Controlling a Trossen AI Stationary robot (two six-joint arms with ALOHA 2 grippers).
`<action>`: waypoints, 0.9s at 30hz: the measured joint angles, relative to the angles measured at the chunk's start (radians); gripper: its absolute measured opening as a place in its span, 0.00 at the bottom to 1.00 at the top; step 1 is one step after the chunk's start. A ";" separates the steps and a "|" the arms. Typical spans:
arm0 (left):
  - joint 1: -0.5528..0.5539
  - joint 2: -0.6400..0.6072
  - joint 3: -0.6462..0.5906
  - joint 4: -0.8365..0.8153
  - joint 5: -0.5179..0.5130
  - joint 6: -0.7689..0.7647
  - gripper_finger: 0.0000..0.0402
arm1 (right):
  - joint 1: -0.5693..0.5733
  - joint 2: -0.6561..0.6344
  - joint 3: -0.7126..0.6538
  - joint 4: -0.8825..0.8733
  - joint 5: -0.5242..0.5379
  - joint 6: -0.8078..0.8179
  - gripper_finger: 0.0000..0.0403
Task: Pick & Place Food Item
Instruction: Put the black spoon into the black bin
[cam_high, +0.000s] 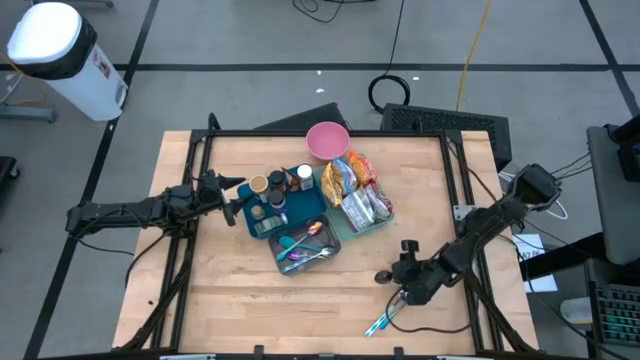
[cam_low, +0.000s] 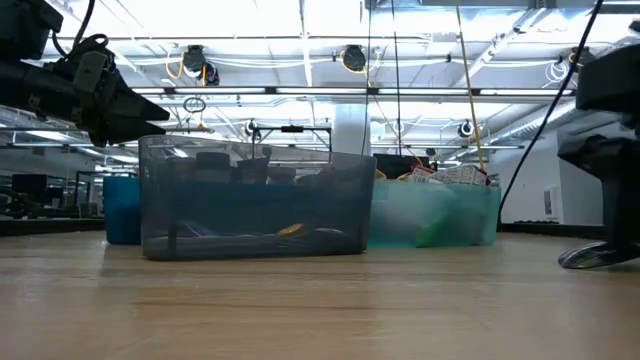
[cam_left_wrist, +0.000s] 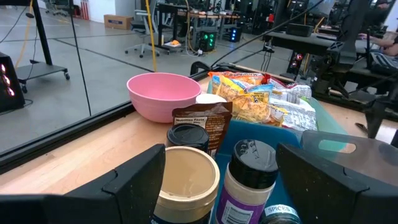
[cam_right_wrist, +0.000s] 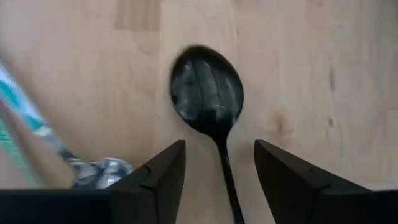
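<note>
Snack packets (cam_high: 357, 188), the food items, lie heaped in a pale teal bin (cam_high: 372, 222) at mid-table; in the left wrist view the packets (cam_left_wrist: 261, 99) show behind the jars. My right gripper (cam_right_wrist: 219, 149) is open and points steeply down over the bare table near the front right (cam_high: 393, 281). A black spoon (cam_right_wrist: 207, 90) lies flat on the wood, its handle running between the two fingers without touching them. My left gripper (cam_left_wrist: 221, 155) waits open at the left (cam_high: 235, 205), level, facing the jars.
A pink bowl (cam_high: 327, 140) stands at the far edge. A dark blue bin (cam_high: 262, 215) holds jars and spice bottles, and a grey bin (cam_high: 305, 247) holds cutlery. A teal-and-white utensil (cam_high: 380, 322) lies near the front edge, beside the black spoon.
</note>
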 joint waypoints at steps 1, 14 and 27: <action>0.000 0.000 0.000 0.000 0.000 0.000 0.77 | -0.005 0.012 0.000 0.002 0.000 -0.007 0.44; 0.000 0.000 0.000 0.000 0.000 0.000 0.77 | -0.108 0.043 0.000 0.092 0.002 -0.220 0.02; 0.000 0.000 0.000 0.000 0.000 0.000 0.77 | -0.270 -0.027 0.022 0.857 -0.008 -0.562 0.01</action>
